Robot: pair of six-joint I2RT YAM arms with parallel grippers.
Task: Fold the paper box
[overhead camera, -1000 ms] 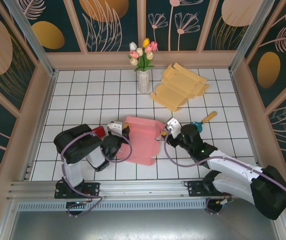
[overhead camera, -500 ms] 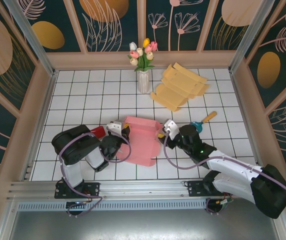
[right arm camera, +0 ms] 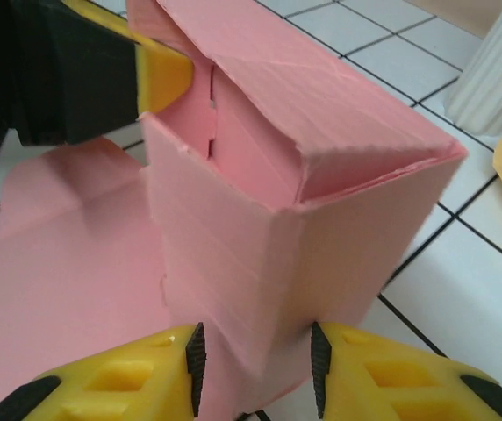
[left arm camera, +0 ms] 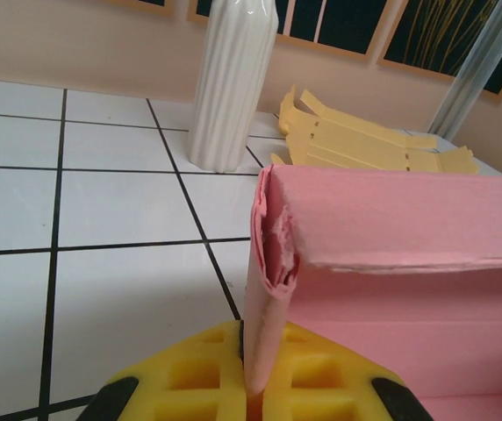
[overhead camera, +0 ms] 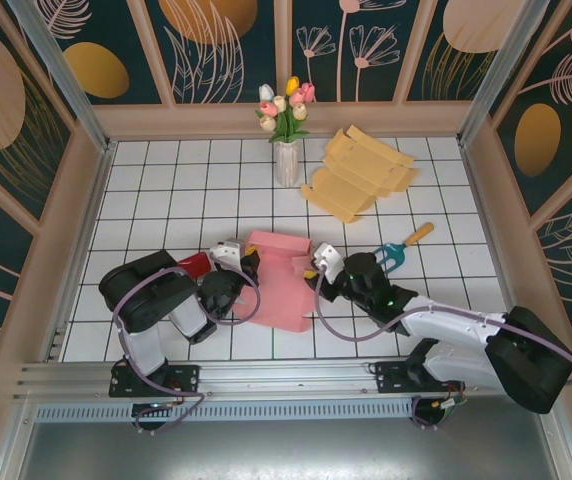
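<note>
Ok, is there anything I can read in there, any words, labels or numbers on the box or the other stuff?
No readable text in any view.
pink box: plain, no print.
yellow cardboard blanks: plain, no print.
white vase: ribbed, no label.
wall panels: flower and leaf patterns, no lettering.

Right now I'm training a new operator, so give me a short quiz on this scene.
1. True or false: the left fingers pinch a wall of the pink box.
2. What stands behind the box? A) a vase of flowers B) a kettle C) a lamp
3. Fill in: the flat sheets beside the vase are ____.
Key: 1 true; 2 A; 3 yellow.
</note>
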